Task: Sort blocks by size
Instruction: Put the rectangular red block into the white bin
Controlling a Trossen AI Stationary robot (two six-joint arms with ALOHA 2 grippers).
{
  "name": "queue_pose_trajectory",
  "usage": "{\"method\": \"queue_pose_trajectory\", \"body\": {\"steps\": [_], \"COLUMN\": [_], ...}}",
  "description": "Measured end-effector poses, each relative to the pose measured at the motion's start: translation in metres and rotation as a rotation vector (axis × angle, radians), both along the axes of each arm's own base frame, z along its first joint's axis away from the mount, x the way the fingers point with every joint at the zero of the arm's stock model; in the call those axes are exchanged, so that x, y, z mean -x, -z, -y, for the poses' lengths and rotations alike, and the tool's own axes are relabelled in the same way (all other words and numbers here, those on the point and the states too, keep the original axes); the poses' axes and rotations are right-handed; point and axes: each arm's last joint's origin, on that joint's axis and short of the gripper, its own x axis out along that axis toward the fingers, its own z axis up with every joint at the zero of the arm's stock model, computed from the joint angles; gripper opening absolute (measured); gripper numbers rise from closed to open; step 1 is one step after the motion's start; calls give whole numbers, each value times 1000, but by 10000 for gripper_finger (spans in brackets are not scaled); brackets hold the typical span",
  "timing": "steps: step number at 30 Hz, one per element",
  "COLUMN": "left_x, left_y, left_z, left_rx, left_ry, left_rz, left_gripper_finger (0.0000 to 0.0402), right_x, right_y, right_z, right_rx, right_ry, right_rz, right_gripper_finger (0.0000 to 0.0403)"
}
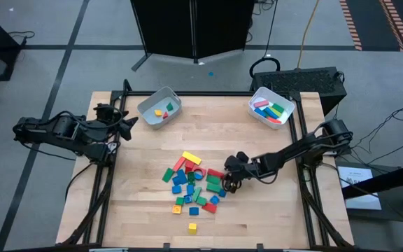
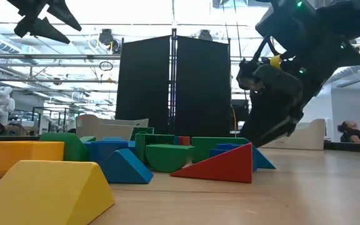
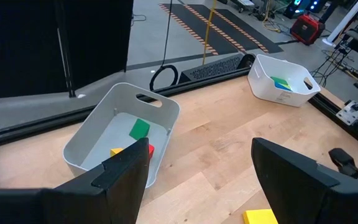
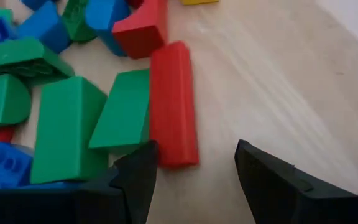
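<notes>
A black folding screen (image 1: 193, 26) is standing at top centre on grey tiled floor (image 1: 61, 42), a hazard-striped strip (image 1: 373, 19) is running upper right, and ceiling lights are glowing overhead in the low view.

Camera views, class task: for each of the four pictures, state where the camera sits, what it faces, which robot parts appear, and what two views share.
High view: overhead, straight down on the table; both arms, left gripper, right gripper at the block pile.
Low view: table height, level across the pile toward the room; arms enter from above.
Left wrist view: faces the left bin; own open fingers.
Right wrist view: faces a long red block; own open fingers.
Shared: the left bin, high and left wrist views.
</notes>
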Motion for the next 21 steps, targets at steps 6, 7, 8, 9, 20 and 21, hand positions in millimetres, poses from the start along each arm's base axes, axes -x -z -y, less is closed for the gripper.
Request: {"method": "queue_pose_trajectory", "body": {"steps": [6,7,8,9,20,21], "left_x": [0,0,0,0,-1,-1], "left_y": [0,0,0,0,0,0], "left_z": [0,0,0,0,0,0], "left_rx": [2,2,2,2,2,2], "left_ry": [-1,-1,-1,0,0,0], "left_rz": [1,1,2,2,-1,-1], "left_gripper_finger": [281,281,281,281,281,281], "right_x": [-4,-4,-4,-4,-4,-4], "right_y": [15,17,19,20,21,21], "right_z": [-6,-7,-7,-7,-4,-4], "right_rx": [46,50,51,52,192,197], "right_ry": [-31,-31,-26,-26,-124,-125], "right_rz": [-22,-27,-30,-30,-45,-45], "right_gripper_finger": [208,208,208,208,155,135]}}
